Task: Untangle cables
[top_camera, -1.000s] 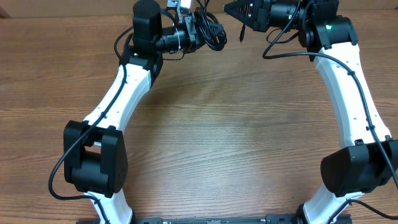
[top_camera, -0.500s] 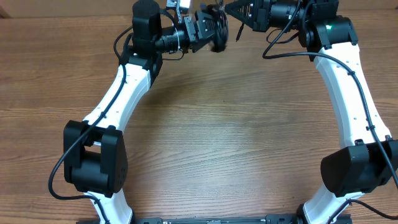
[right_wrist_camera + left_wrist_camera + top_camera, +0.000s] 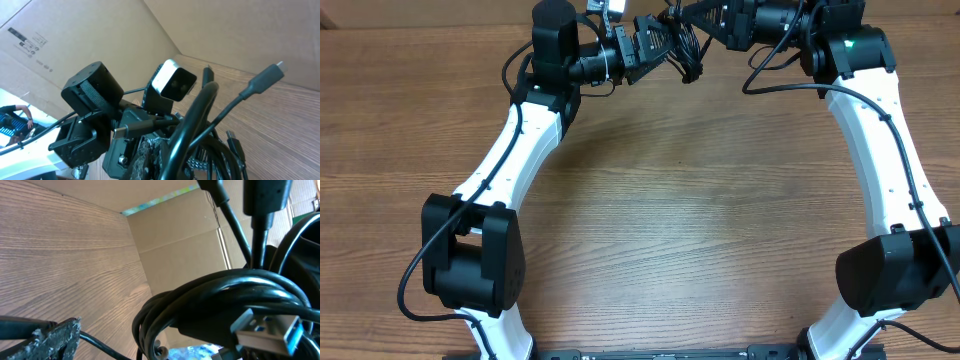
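My left pincer stands open just left of the cables, its pad clear of them, I judge to leave the coil free to be drawn apart. The cables hang as one tangled bundle above the tabletop, a USB plug jutting out. Just right of them my right pincer is clamped on a strand, carrying them. A cardboard wall behind the cables crowds the space
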Controlling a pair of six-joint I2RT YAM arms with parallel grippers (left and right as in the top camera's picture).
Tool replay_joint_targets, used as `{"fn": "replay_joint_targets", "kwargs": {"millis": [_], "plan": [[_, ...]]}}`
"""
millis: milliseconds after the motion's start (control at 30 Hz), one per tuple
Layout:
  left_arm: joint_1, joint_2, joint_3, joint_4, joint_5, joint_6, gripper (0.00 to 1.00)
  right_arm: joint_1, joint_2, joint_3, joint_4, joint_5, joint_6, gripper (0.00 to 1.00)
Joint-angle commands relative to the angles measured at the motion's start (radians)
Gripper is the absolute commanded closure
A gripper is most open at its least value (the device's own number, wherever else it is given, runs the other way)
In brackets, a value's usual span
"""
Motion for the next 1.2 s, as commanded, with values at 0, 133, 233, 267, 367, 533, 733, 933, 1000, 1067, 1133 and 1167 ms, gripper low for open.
{"fn": "replay_joint_targets", "kwargs": {"millis": [0, 133, 233, 267, 367, 533, 733, 933, 1000, 1067, 1133, 1167], "plan": [[0.006, -0.01, 0.008, 0.007, 0.016, 0.047, 0.0, 0.001, 0.001, 0.009, -0.011, 0.045, -0.003, 0.96], [0.014, -0.01, 0.008, 0.007, 0.016, 0.053, 0.0, 0.001, 0.001, 0.009, -0.036, 0.094, -0.01, 0.96], [0.022, -0.01, 0.008, 0.007, 0.017, 0.053, 0.0, 0.001, 0.001, 0.009, -0.043, 0.115, -0.011, 0.96], [0.027, -0.01, 0.008, 0.006, 0.017, 0.054, 0.0, 0.001, 0.001, 0.009, -0.047, 0.126, -0.011, 0.96], [0.039, -0.01, 0.008, 0.003, 0.016, 0.067, 0.0, 0.0, 0.001, 0.009, -0.06, 0.157, -0.012, 0.96], [0.055, -0.01, 0.008, -0.021, 0.015, 0.103, 0.0, 0.0, 0.001, 0.009, -0.084, 0.174, -0.035, 0.96], [0.057, -0.01, 0.008, -0.046, 0.011, 0.144, 0.03, 0.002, 0.001, 0.009, -0.111, 0.174, -0.043, 0.96], [0.057, -0.01, 0.008, -0.047, 0.003, 0.147, 0.05, 0.002, 0.001, 0.009, -0.152, 0.174, -0.061, 0.96], [0.057, -0.01, 0.008, -0.053, -0.008, 0.148, 0.04, 0.002, 0.001, 0.009, -0.164, 0.174, -0.061, 0.96], [0.057, -0.01, 0.008, -0.054, -0.014, 0.151, 0.04, 0.002, 0.001, 0.009, -0.175, 0.175, -0.064, 0.96], [0.057, -0.01, 0.008, -0.056, -0.016, 0.155, 0.04, 0.002, 0.001, 0.009, -0.183, 0.175, -0.065, 0.96], [0.057, -0.01, 0.008, -0.057, -0.016, 0.163, 0.04, 0.002, 0.001, 0.009, -0.187, 0.178, -0.064, 0.96]]}}
